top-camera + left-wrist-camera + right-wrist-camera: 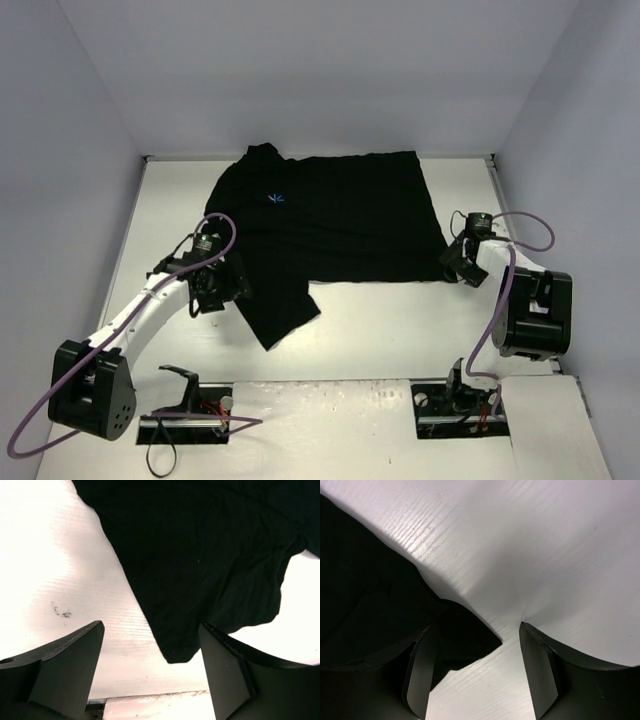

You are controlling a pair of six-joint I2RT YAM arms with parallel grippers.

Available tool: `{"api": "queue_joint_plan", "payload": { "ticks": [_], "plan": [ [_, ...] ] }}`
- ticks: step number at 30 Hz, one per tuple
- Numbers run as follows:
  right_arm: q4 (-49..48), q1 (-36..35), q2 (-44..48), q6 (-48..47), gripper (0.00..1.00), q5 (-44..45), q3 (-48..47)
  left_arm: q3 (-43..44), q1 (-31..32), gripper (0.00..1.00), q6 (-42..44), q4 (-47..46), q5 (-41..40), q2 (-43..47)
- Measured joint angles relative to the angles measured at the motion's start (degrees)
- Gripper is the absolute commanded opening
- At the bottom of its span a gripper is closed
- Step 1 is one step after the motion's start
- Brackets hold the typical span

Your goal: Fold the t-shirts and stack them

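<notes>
The black t-shirt [330,215] lies spread on the white table, with a tiny blue mark [277,198] near its left part and one sleeve [283,310] reaching toward the near side. My left gripper [222,285] is open at the sleeve's left edge; in the left wrist view the sleeve tip [180,645] lies between the spread fingers. My right gripper [458,262] is open at the shirt's near right corner; in the right wrist view that corner [470,635] lies on the table between its fingers [540,675].
The table [400,330] is white with grey walls at the back and sides. Two arm mounts [190,415] with cables sit at the near edge. A white sheet [555,430] lies at the near right corner.
</notes>
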State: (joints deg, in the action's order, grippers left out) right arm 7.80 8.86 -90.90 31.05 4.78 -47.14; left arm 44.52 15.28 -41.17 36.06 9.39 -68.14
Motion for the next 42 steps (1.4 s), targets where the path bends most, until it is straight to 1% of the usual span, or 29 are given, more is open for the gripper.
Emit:
{"api": "queue_joint_plan", "payload": {
  "ticks": [6, 10, 15, 17, 19, 20, 35, 40, 42],
  "plan": [
    [-1.2, -0.3, 0.2, 0.5, 0.59, 1.0, 0.8, -0.9, 0.8, 0.73, -0.2, 0.6, 0.3, 0.6],
    [-2.1, -0.9, 0.5, 0.6, 0.5, 1.9, 1.6, -1.0, 1.0, 0.73, -0.2, 1.5, 0.3, 1.1],
    [-3.8, -1.9, 1.3, 1.1, 0.26, 2.8, 3.2, -1.4, 2.9, 0.73, -0.3, 2.6, 0.3, 1.1],
    [-4.3, -2.8, 1.7, 1.6, 0.11, 3.0, 3.7, -1.5, 4.2, 0.73, -0.3, 3.3, 0.2, 0.9],
    [-4.9, -4.0, 1.8, 2.5, 0.03, 3.0, 4.1, -1.6, 5.4, 0.73, -0.4, 3.8, 0.2, 0.6],
    [-5.1, -4.6, 1.8, 2.7, 0.0, 2.8, 4.2, -1.7, 5.9, 0.74, -0.5, 3.9, 0.2, 0.4],
    [-4.0, -9.7, 1.8, 3.5, 0.0, 0.6, 3.5, -2.5, 10.0, 0.73, -3.3, 4.6, 0.1, -3.6],
    [-3.1, -10.1, 1.8, 3.4, 0.0, -0.4, 3.2, -2.4, 14.1, 0.68, -5.3, 4.5, -0.6, -8.8],
    [-2.9, -10.2, 1.8, 3.2, 0.0, -0.7, 3.1, -2.1, 16.2, 0.62, -6.2, 4.5, -1.1, -11.6]
  ]
}}
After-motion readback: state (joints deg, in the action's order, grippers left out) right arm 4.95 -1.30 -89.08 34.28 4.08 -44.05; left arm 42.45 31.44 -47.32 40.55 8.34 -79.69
